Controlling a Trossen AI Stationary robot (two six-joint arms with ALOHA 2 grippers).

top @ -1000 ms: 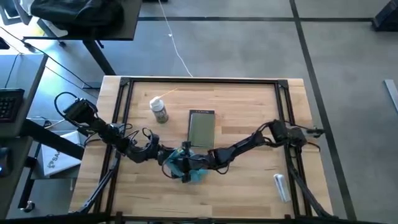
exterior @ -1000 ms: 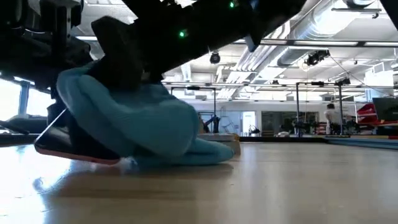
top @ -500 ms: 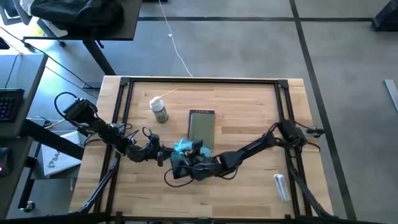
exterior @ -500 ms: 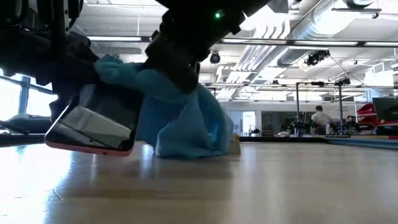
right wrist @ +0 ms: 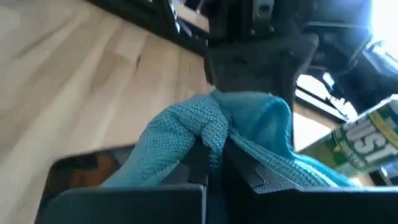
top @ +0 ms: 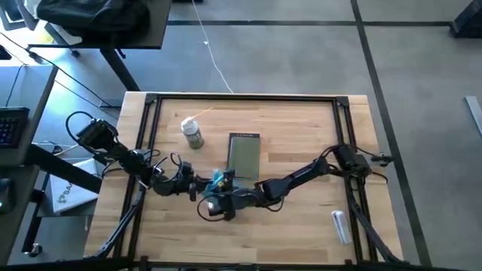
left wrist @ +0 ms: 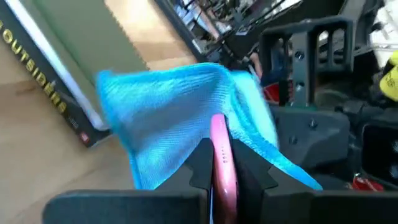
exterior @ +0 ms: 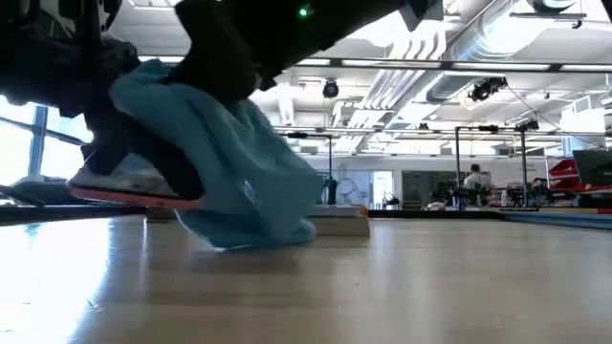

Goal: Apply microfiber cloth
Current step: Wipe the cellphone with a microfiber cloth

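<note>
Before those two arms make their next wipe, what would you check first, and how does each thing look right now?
1. Left pincer gripping the pink phone by its edge: ok.
2. Right pincer shut on the microfiber cloth: ok.
3. Cloth against the phone: ok, it drapes over the phone in the low view.
4. Phone clear of the table: ok, held tilted above the wood.
5. Book and spray bottle out of the way: bottle ok, but the book's near edge is right by the cloth.
6. Whether the screen is clean: cannot tell, the cloth hides it.
</note>
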